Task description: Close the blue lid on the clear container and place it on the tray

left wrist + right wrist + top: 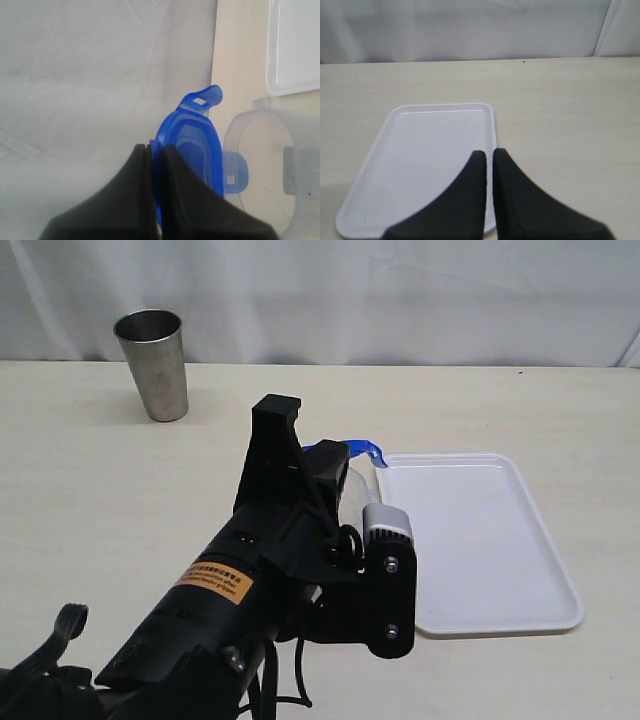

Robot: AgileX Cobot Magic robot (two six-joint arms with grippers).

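My left gripper (155,148) is shut on the edge of the blue lid (192,145), which it holds on edge in the air. Two snap flaps stick out past the lid's rim. Right beside the lid is the open rounded mouth of the clear container (272,165). In the exterior view the left arm hides most of the container (359,486); only the lid's (348,447) blue edge shows above it. The white tray (480,540) lies just right of the container. My right gripper (490,153) is shut and empty, short of the tray, pointing toward its right edge.
A grey steel tumbler (153,362) stands upright at the back left of the beige table (90,500). A white curtain hangs behind the table. The right arm does not show in the exterior view.
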